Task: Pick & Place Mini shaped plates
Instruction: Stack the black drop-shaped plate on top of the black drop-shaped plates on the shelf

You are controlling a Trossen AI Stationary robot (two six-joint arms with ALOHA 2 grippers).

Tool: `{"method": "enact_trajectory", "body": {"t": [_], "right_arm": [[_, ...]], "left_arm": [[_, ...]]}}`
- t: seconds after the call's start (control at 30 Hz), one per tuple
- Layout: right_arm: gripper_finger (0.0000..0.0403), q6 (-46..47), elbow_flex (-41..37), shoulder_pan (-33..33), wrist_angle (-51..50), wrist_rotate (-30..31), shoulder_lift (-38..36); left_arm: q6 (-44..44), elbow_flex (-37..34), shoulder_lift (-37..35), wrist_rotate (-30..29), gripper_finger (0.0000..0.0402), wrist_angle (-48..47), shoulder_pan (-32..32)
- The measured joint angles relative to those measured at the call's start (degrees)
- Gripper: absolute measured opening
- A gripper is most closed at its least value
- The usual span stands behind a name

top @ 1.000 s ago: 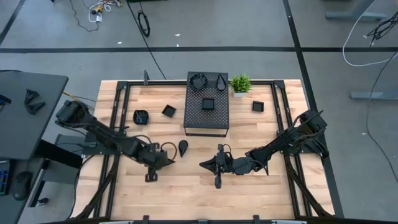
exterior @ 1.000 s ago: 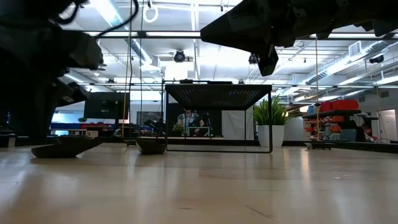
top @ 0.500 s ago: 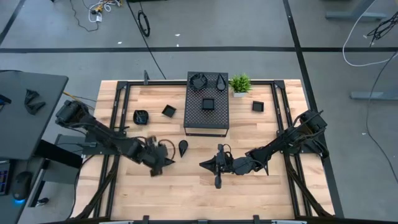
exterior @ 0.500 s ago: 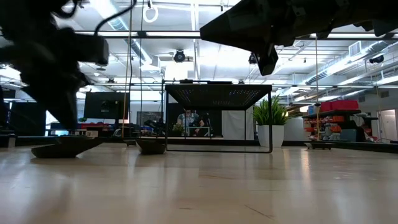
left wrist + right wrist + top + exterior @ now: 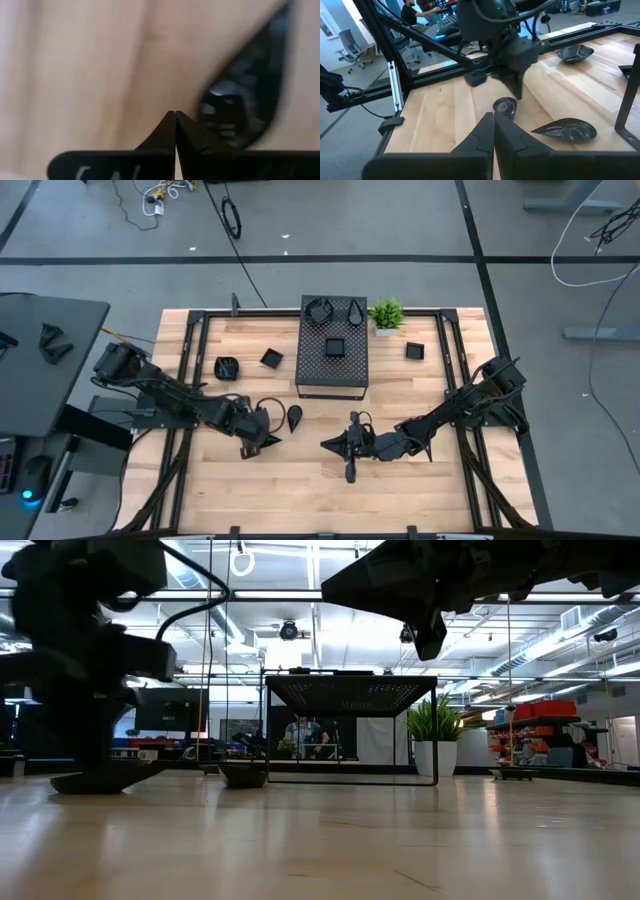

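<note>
High view: the left gripper (image 5: 262, 438) hangs left of centre, jaws clenched on nothing, just beside a teardrop plate (image 5: 294, 417) lying on the worktop (image 5: 300, 490). The right gripper (image 5: 335, 445) waits at centre, jaws clenched. The pick seems unfinished; next, the jaws must reopen over the plate's rim.

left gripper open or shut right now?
Shut. In the left wrist view the left gripper has its two fingertips pressed together, empty, with a teardrop plate lying on the table just beyond them.
</note>
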Motion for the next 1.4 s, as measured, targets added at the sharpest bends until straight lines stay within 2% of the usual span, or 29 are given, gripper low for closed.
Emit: {"method": "enact_trajectory", "body": {"t": [0.1,0.2,0.33,0.5,0.6,0.73,0.83,0.93,1.03,1.13,1.23,1.4], "right_arm": [[0.0009,-0.01,0.02,0.01,0.01,0.00,0.00],[0.0009,-0.24,0.00,-0.01,0.01,0.00,0.00],[0.0009,-0.21,0.01,-0.01,-0.01,0.00,0.00],[0.0009,-0.02,0.02,0.01,0.01,0.00,0.00],[0.0009,-0.02,0.02,0.00,0.23,-0.01,0.00],[0.0009,-0.02,0.02,0.01,0.40,0.00,0.00],[0.0009,-0.02,0.02,-0.14,0.65,0.00,0.00],[0.0009,-0.02,0.02,-0.12,0.79,0.00,0.00],[0.0009,-0.05,0.02,-0.15,0.79,0.00,0.00],[0.0009,-0.20,0.02,-0.23,0.82,0.00,0.00],[0.0009,-0.22,0.02,-0.28,0.86,0.00,0.00],[0.0009,-0.22,0.02,-0.28,0.86,0.00,0.00]], "left_arm": [[-1.03,0.00,0.00,3.49,0.0004,2.83,-2.16],[-2.82,0.00,0.02,4.19,0.0005,6.62,-4.30],[-4.67,0.00,0.46,3.10,0.0003,15.01,-6.85],[-7.25,0.04,4.41,0.18,0.0005,23.24,-8.61],[-8.69,0.36,6.29,0.15,0.0003,25.55,-9.06],[-6.49,4.52,5.53,-0.02,0.0004,26.17,-9.22],[-4.48,7.75,4.28,0.01,0.0005,22.62,-9.22],[-5.99,10.48,3.60,-0.82,0.0003,10.29,-9.21],[-9.04,9.78,3.63,-0.98,0.0005,0.30,-9.15],[-13.11,6.55,3.63,-0.98,0.0006,-0.36,-9.17],[-15.31,3.06,3.65,-0.92,0.0003,4.50,-9.90],[-16.52,-2.04,3.67,-0.73,0.0005,22.73,-10.62]]}}
